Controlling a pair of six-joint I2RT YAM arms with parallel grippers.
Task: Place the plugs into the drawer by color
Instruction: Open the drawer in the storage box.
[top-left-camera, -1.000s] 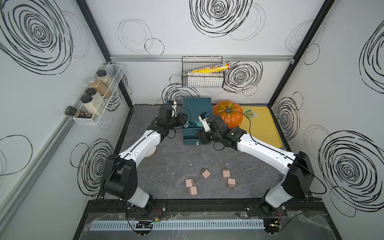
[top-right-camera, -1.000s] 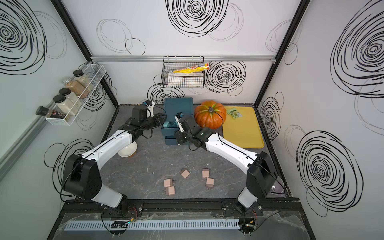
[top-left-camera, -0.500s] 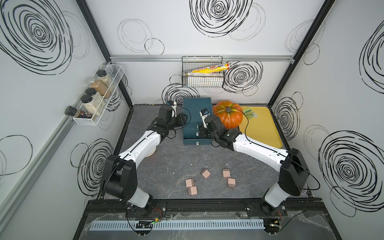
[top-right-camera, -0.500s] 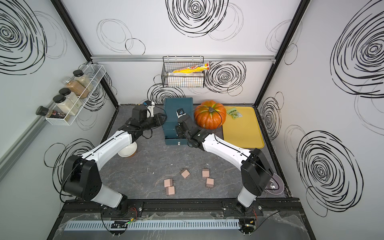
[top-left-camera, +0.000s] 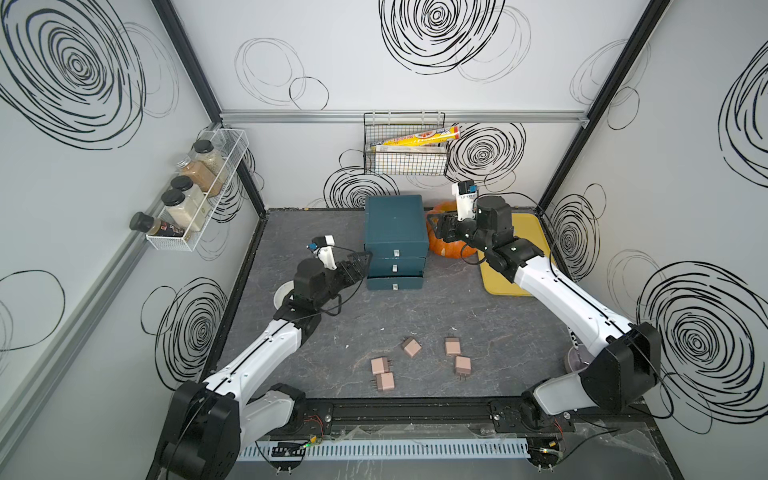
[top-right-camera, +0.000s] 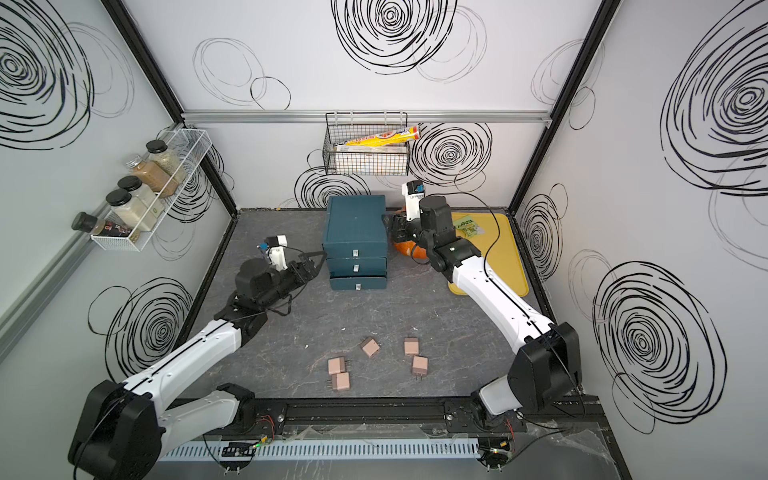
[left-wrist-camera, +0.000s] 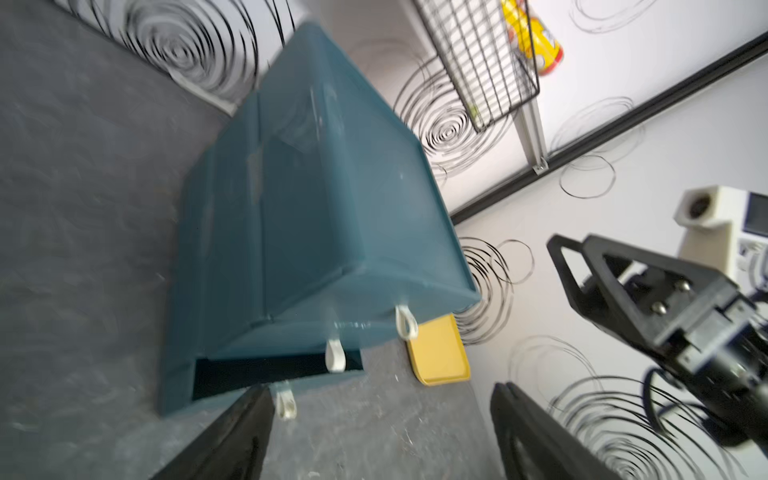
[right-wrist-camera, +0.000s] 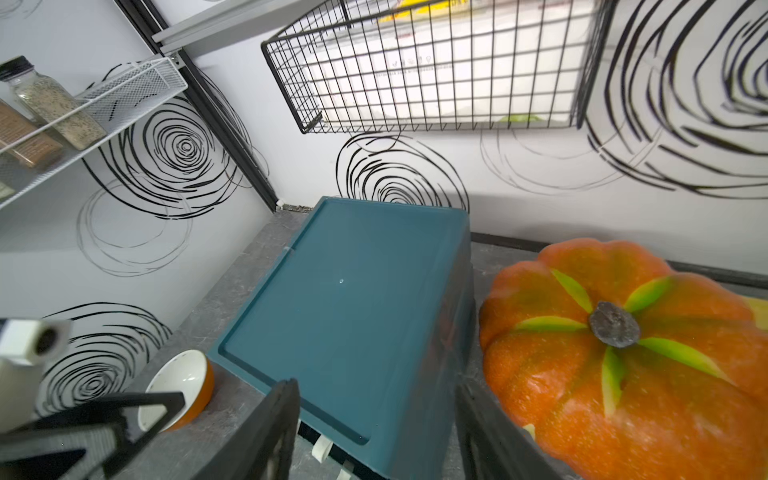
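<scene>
The drawer (top-left-camera: 397, 232) is a dark teal chest at the back middle of the table, seen in both top views (top-right-camera: 355, 228). Its lowest drawer front (left-wrist-camera: 178, 374) stands slightly out with a dark gap above it. Several pale pink plugs (top-left-camera: 411, 347) lie loose near the front edge (top-right-camera: 419, 365). My left gripper (top-left-camera: 361, 262) hangs open by the chest's left front corner, nothing between its fingers (left-wrist-camera: 232, 432). My right gripper (top-left-camera: 434, 226) is open beside the chest's upper right edge, over the pumpkin; the chest's top corner (right-wrist-camera: 374, 353) shows between its fingers.
An orange pumpkin (right-wrist-camera: 623, 353) sits tight against the chest's right side, with a yellow board (top-right-camera: 507, 266) beyond it. A bowl (right-wrist-camera: 178, 390) stands left of the chest. A black wire basket (top-left-camera: 405, 160) hangs on the back wall and a spice rack (top-left-camera: 195, 195) on the left wall.
An open drawer got pushed in. The right gripper left the chest's front and rose to its right side. The left gripper came off the chest's left side, moved frontward and opened.
</scene>
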